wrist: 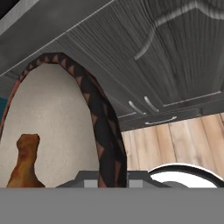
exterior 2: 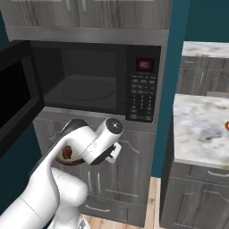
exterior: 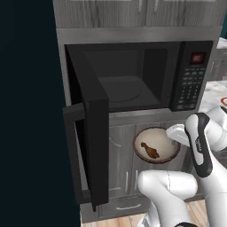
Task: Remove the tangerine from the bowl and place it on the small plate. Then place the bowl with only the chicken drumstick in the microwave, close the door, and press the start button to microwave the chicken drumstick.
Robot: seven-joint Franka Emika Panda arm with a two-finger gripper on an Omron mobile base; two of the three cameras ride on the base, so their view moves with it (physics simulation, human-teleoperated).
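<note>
microwave (exterior: 133, 75): big black built-in unit set into grey woodgrain cabinets, cavity dark and bare, with the round turntable on its floor

door (exterior: 91, 150): swung wide open to the left, sticking out toward the room, handle on its near edge

keypad panel (exterior 2: 142, 96): on the right of the cavity, with a little red display (exterior 2: 144, 64) glowing above the buttons

bowl (exterior: 156, 145): up in the air in front of the lower cabinet doors, just below the microwave opening; brown patterned outside, cream inside, tipped toward the left base camera

chicken drumstick (exterior: 150, 150): lying inside the bowl, looks like the only thing in there

gripper (exterior: 177, 134): at the bowl's right rim; in the hand view the rim runs right down between the fingers, so they're pinched together on it

counter (exterior 2: 201, 123): grey-white marble top off to the right, past a teal wall strip, well apart from the bowl

small plate (exterior 2: 226, 125): just a red-orange sliver at the counter's far right edge

floor (wrist: 175, 140): light wood planks under the cabinets
</note>
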